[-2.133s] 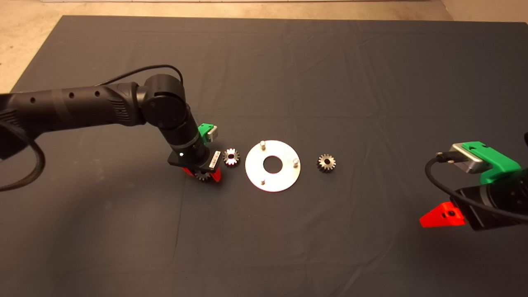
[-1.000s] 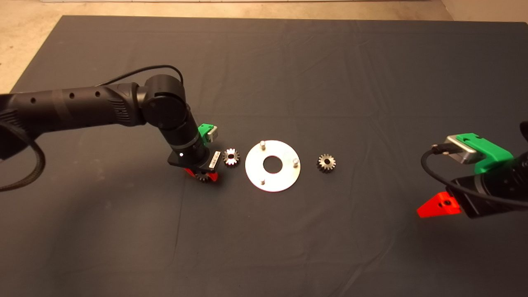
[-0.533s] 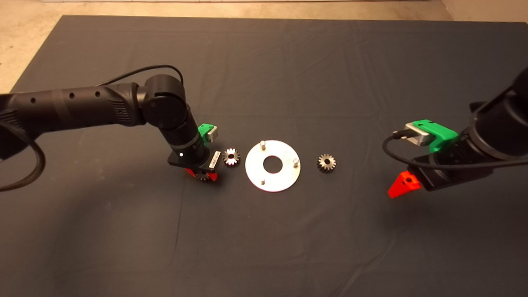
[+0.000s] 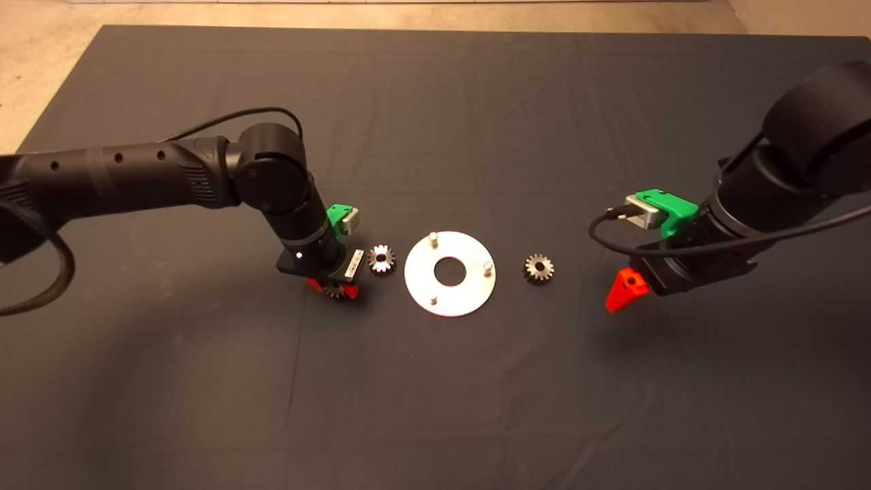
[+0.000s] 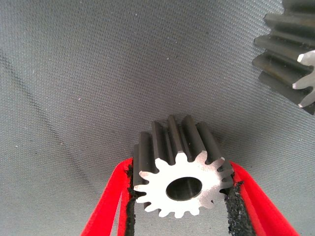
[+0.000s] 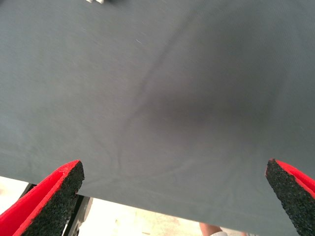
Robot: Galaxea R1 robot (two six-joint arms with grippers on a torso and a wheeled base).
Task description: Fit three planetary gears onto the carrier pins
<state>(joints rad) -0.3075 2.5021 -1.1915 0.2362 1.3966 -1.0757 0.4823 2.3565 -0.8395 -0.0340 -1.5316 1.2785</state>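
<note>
The shiny silver disc (image 4: pixel 469 297) lies mid-mat with three bare carrier pins (image 4: pixel 433 238) (image 4: pixel 487 267) (image 4: pixel 433 299) standing on it. My left gripper (image 4: pixel 334 291) stands down on the mat left of the disc, shut on one planetary gear (image 5: pixel 181 183), with a pad pressed on each side of its teeth. A second gear (image 4: pixel 382 259) (image 5: pixel 290 54) lies flat between that gripper and the disc. The third gear (image 4: pixel 538 269) lies just right of the disc. My right gripper (image 4: pixel 625 292) hovers to the right of the third gear, open (image 6: pixel 172 196), with nothing between its fingers.
The dark mat (image 4: pixel 435 408) is creased and covers most of the table. Pale floor (image 4: pixel 41 41) shows beyond its far and left edges. The left arm's black cable (image 4: pixel 224 119) loops above its elbow.
My right arm has swung in from the lower right edge toward the middle and now hangs near the third gear. The left gripper's fingers have drawn in slightly on its gear.
</note>
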